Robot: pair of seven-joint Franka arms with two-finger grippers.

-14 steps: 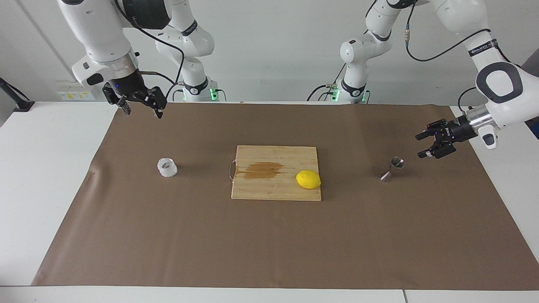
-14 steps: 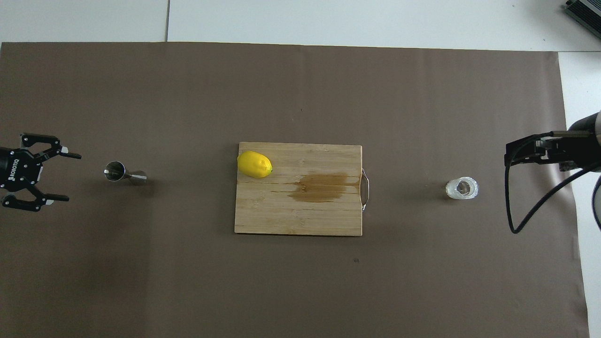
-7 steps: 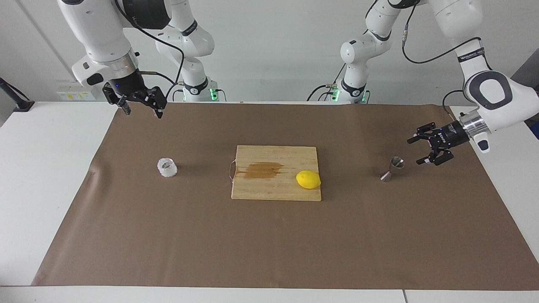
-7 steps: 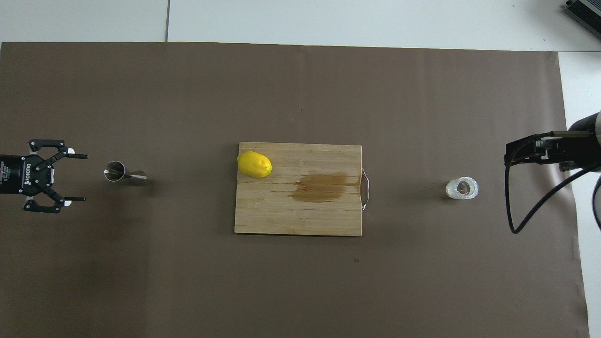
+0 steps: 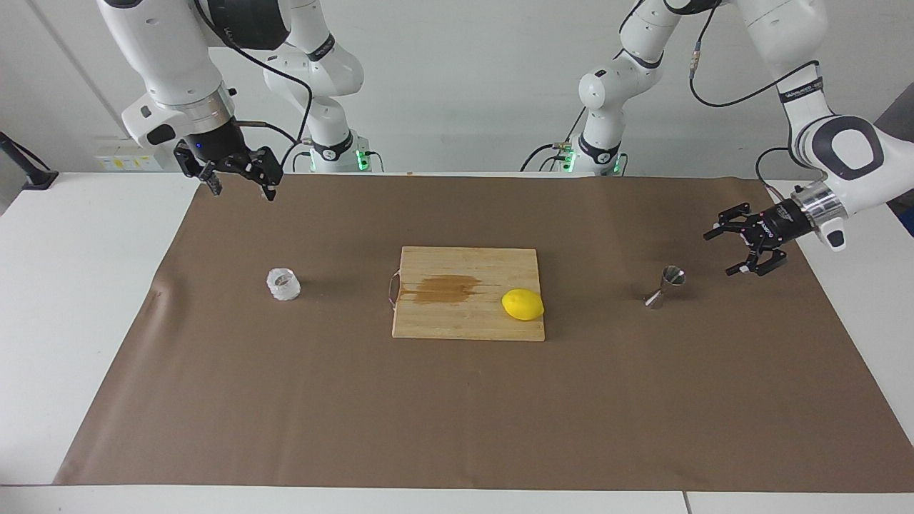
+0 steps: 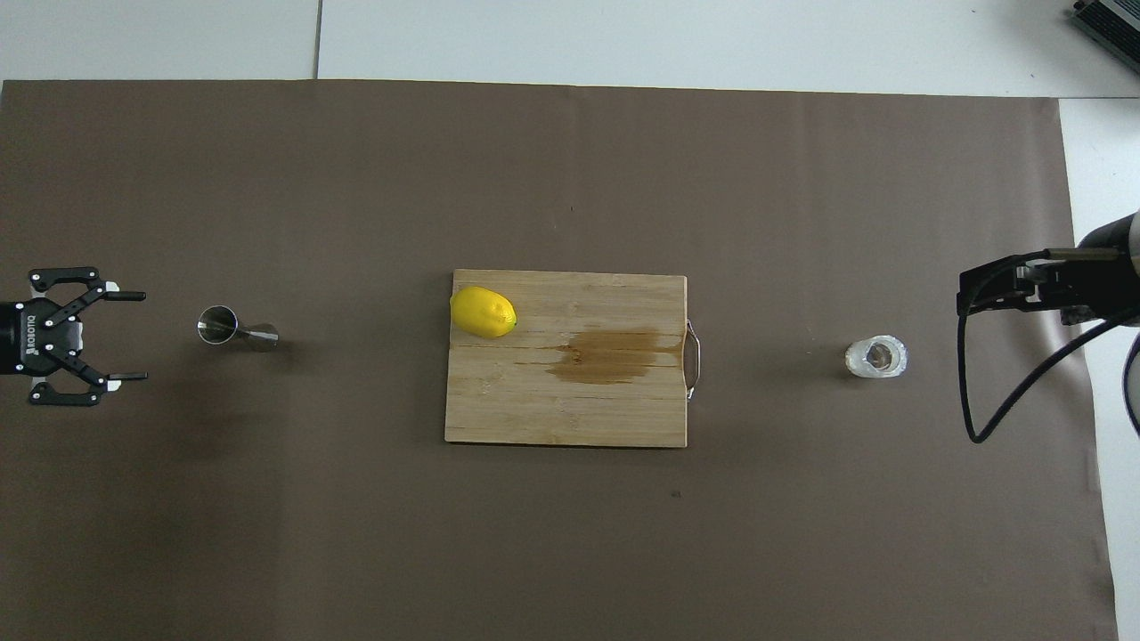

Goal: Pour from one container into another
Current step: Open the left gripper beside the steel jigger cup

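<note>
Left claw [image 5: 739, 251] hangs just beside the jigger [image 5: 665, 285], fingers apart; right claw [image 5: 239, 184] waits above the tabletop [image 5: 71, 285] – apparently spread too – well apart from the tumbler [image 5: 283, 283].

One tumbler [image 5: 283, 284], one jigger [image 5: 665, 285], one lemon [image 5: 523, 305], one seemingly stained cutting board [image 5: 435, 325].

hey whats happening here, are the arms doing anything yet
Nothing is held yet. The left gripper is open, low beside the steel jigger, lined up with it but not touching. The right gripper hangs open above the paper, nearer the robots than the glass tumbler. A lemon sits on the cutting board between the two containers.
</note>
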